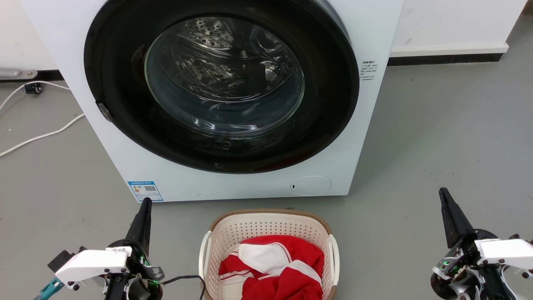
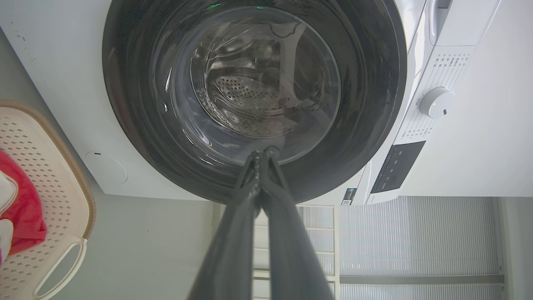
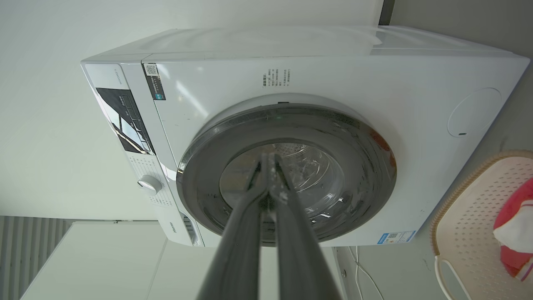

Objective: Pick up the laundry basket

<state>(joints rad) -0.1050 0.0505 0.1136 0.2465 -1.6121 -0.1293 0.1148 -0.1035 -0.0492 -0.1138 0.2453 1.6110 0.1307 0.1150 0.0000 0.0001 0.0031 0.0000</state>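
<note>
A: Loc of laundry basket (image 1: 268, 227)?
B: On floor (image 1: 416, 146), just in front of washer (image 1: 187, 183), btw both arms, red-white garment (image 1: 287, 271) inside
A: Claws?
B: L gripper (image 1: 146, 204): fingers pressed together, nothing held, left of basket, not touching. R gripper (image 1: 444, 194): same, pressed together, empty, well right of basket

Bright, even light; glassy door (image 1: 225, 79) glare.
</note>
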